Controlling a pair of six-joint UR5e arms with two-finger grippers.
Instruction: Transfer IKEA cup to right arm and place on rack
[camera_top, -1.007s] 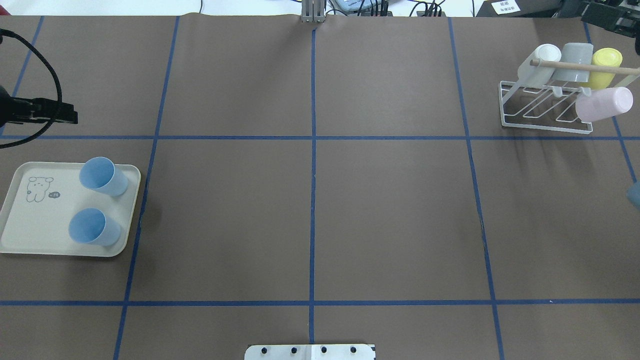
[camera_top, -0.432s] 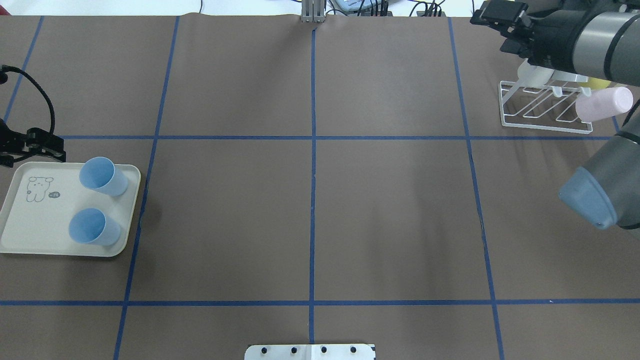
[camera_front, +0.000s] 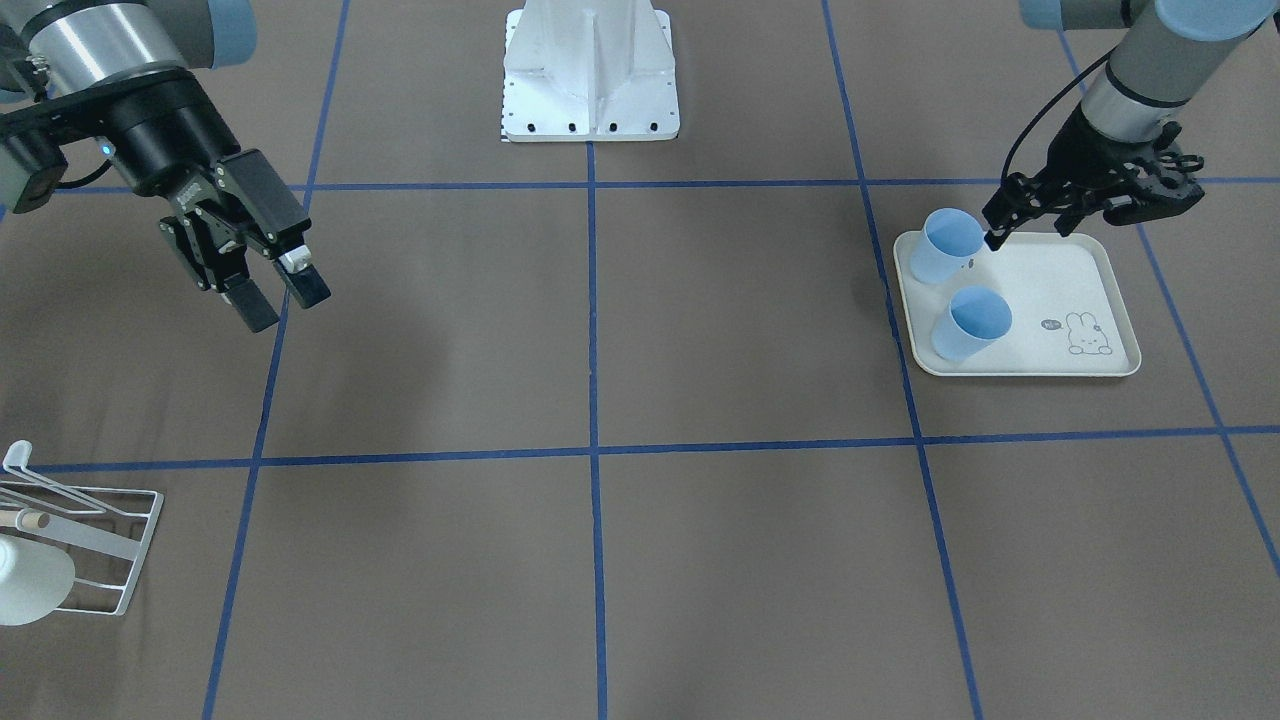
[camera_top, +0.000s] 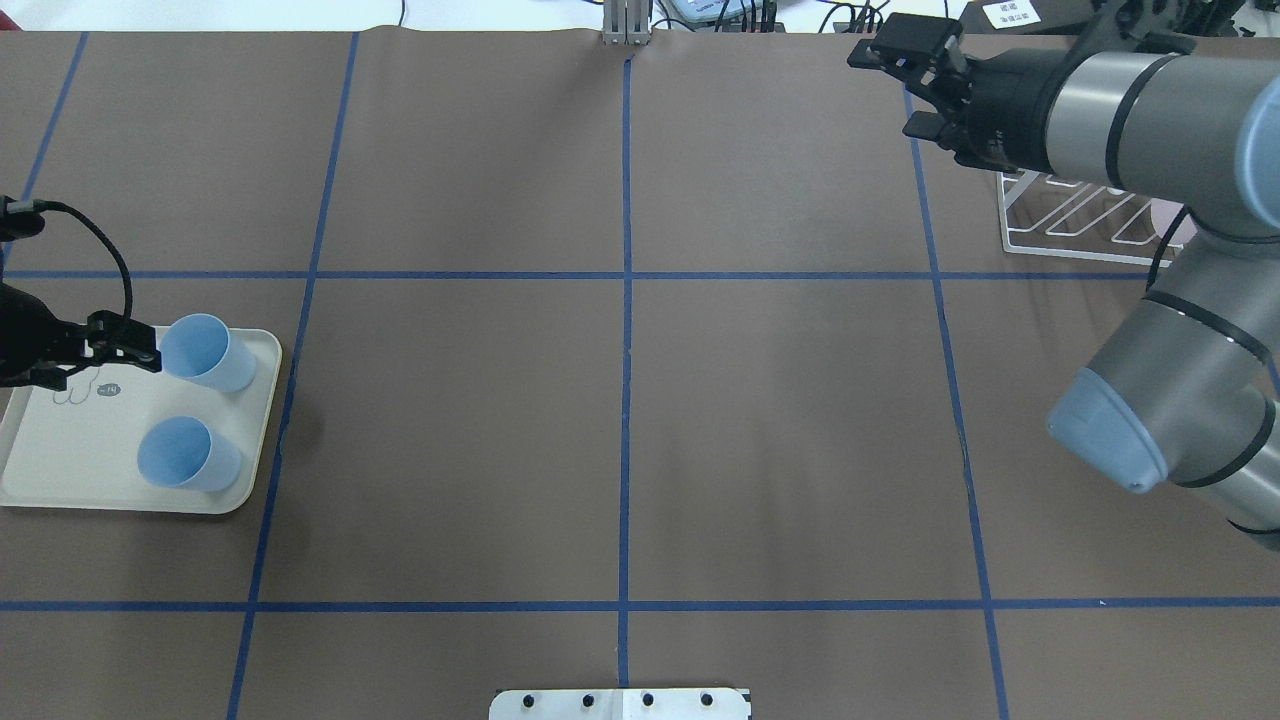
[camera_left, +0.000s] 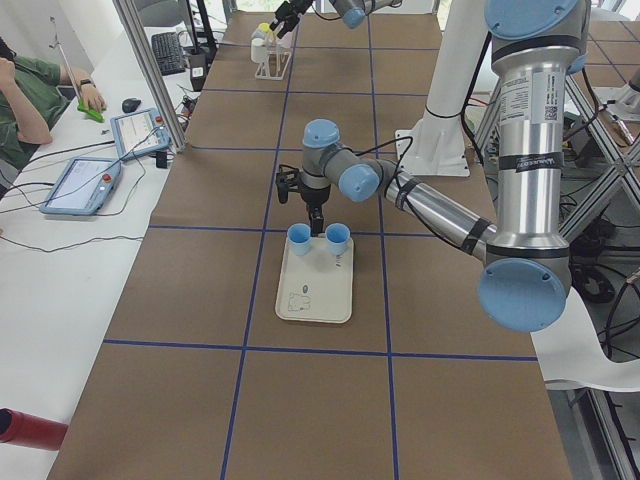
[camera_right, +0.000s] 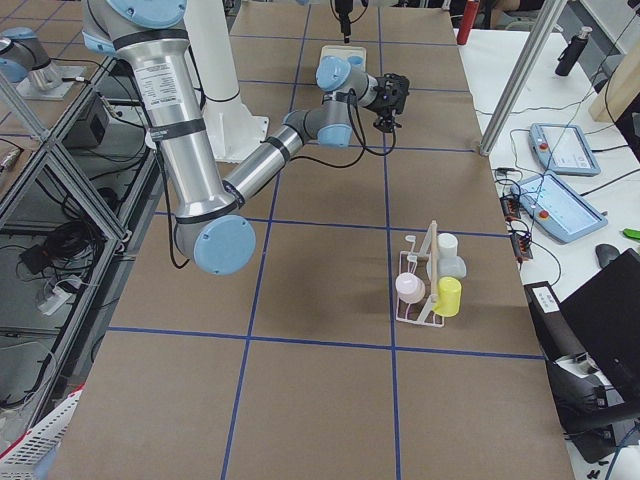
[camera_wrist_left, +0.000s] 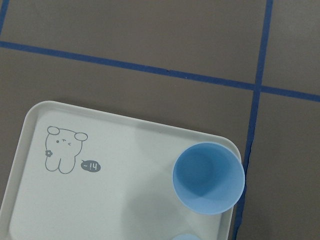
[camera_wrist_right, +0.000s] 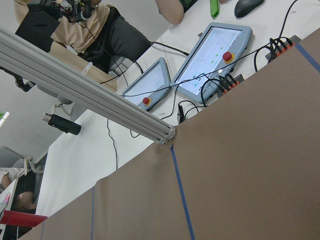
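Note:
Two light blue IKEA cups stand upright on a cream rabbit-print tray (camera_top: 60, 470) at the table's left: a far cup (camera_top: 205, 352) (camera_front: 945, 245) (camera_wrist_left: 208, 177) and a near cup (camera_top: 185, 455) (camera_front: 970, 322). My left gripper (camera_top: 145, 352) (camera_front: 1010, 225) hovers open beside the far cup's rim, on the tray's outer side, holding nothing. The white wire rack (camera_top: 1070, 215) (camera_right: 425, 290) stands at the far right, partly hidden by my right arm. My right gripper (camera_top: 890, 90) (camera_front: 280, 300) hangs open and empty above the table, left of the rack.
The rack carries a pink cup (camera_right: 407, 287), a yellow cup (camera_right: 449, 296) and a white cup (camera_right: 446, 245). The robot's base plate (camera_top: 620, 703) is at the near edge. Tablets (camera_wrist_right: 212, 55) and seated people lie beyond the far edge.
My left gripper moved toward the near side, down to the tray beside the far cup. My right arm swung in from the right, its gripper now left of the rack, covering the rack's cups.

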